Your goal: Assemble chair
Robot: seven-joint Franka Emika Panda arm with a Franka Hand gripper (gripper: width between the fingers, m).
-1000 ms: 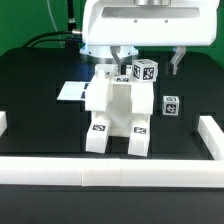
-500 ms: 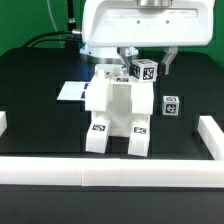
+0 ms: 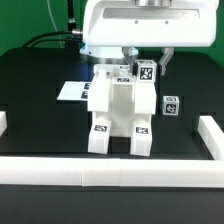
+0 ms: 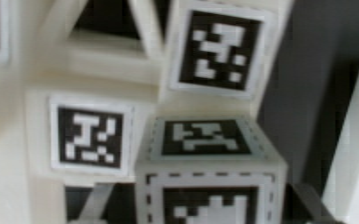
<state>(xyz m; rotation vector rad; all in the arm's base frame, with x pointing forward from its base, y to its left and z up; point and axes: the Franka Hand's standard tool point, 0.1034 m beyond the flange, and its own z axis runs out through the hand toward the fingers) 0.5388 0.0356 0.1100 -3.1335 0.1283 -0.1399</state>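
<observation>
The partly built white chair stands mid-table on two tagged legs, a flat slab across them. At its upper right corner a small tagged cube sits on top. My gripper hangs from the big white hand above, one finger on each side of that cube, shut on it. In the wrist view the cube's tagged top and side fill the middle between my gripper's dark fingers, with the chair's tagged faces right behind it.
A small tagged white piece lies on the black table on the exterior view's right of the chair. The marker board lies flat behind the chair on the left. White border rails run along the front and both sides.
The fingers have closed in from wide apart onto the tagged cube. The hand has stayed above the chair, and the cube has shifted slightly.
</observation>
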